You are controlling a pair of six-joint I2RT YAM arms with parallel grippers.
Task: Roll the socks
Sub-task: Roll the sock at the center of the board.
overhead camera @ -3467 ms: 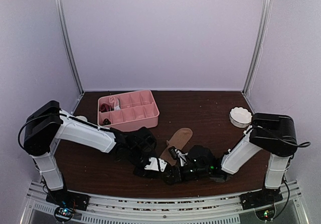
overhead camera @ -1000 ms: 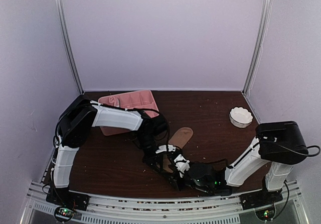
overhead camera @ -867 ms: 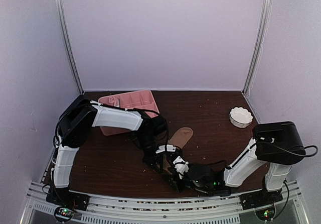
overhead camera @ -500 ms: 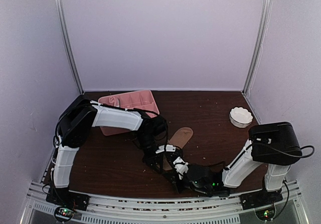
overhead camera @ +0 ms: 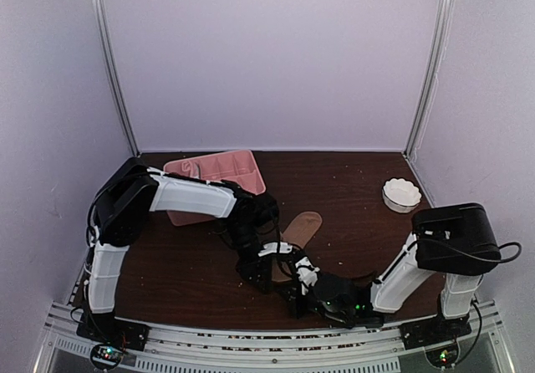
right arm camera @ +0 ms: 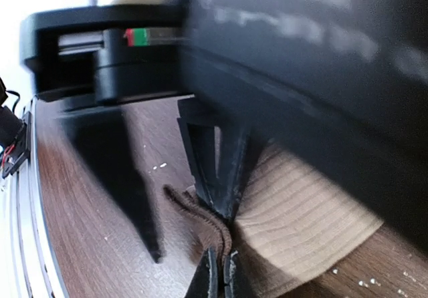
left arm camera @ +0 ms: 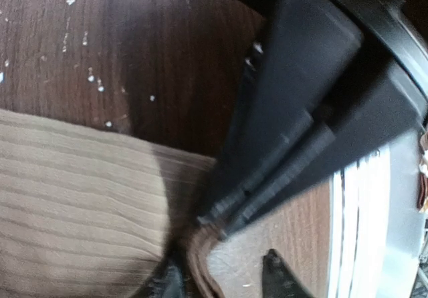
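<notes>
Left wrist view: your left claw [left arm camera: 221,279] stands wide. Its two tips sit at 6 o'clock in the frame, with the sock's [left arm camera: 73,204] folded hem lying loose between them. The ribbed tan fabric spreads flat toward 8 o'clock on the worktop [left arm camera: 134,57]. The right claw [left arm camera: 215,223] comes in from 1 o'clock and pinches that same hem.

Right wrist view: the right claw is closed tight on the dark hem, which is lifted a little off the wood, and the rest of the sock runs off toward 3 o'clock. The left claw's fingers stand just behind the pinch, so the two are crowded.

Top view: both claws meet near the worktop's front at 6 o'clock. The sock stretches away from them toward 1 o'clock.

This looks like the start of the roll. Keep the right pinch firm, draw the left claw clear before you turn the hem, and roll along the sock's length toward 1 o'clock so the turns stay tight.

The front rail is near at 6 o'clock, so don't pull back that way. The tray [overhead camera: 209,162] sits at 10 o'clock and the bowl [overhead camera: 389,191] at 2 o'clock, with open wood between them.
</notes>
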